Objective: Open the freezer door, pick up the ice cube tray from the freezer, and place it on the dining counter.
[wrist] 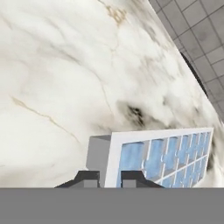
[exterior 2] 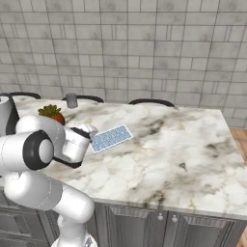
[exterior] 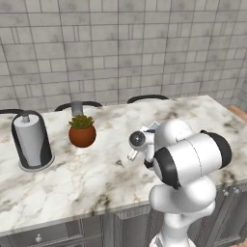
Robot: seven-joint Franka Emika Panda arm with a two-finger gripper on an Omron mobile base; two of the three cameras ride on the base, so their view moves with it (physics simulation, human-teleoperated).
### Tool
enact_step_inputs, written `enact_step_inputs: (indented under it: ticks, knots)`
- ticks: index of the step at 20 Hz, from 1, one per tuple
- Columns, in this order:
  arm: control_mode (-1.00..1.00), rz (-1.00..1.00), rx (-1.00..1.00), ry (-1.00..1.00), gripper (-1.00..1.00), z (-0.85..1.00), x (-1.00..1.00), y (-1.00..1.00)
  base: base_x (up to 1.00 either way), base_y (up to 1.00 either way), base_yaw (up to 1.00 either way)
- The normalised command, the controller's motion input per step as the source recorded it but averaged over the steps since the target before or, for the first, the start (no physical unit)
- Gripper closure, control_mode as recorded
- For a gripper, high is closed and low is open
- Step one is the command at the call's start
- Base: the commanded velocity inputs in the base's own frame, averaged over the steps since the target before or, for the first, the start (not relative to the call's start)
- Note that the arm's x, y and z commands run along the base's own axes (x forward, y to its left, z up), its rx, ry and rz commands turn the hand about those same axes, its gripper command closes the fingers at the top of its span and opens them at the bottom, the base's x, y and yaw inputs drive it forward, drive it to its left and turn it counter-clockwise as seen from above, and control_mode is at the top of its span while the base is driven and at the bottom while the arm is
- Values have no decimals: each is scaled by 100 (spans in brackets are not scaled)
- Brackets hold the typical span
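Light-blue ice cube tray (exterior 2: 111, 138), pale rim & grid of cells, sits centre-left in right base view, over the white marble dining counter (exterior 2: 183, 144). My claw (wrist: 108, 178) is clamped on the tray's near short edge, at bottom centre of hand view. In left base view, a potted plant (exterior: 82, 131) is left of centre; paper towel roll (exterior: 31, 141) at far left.
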Motion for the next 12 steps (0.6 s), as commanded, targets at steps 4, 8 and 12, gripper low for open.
enact_step_inputs:
  ticks: [4, 8, 12]
  knots:
    - [-100, 0, 0, 0, 100, 0, 0, 0, 0, 0, 0]
    - [-100, 0, 0, 0, -100, 0, 0, 0, 0, 0, 0]
    - [-100, 0, 0, 0, -100, 0, 0, 0, 0, 0, 0]
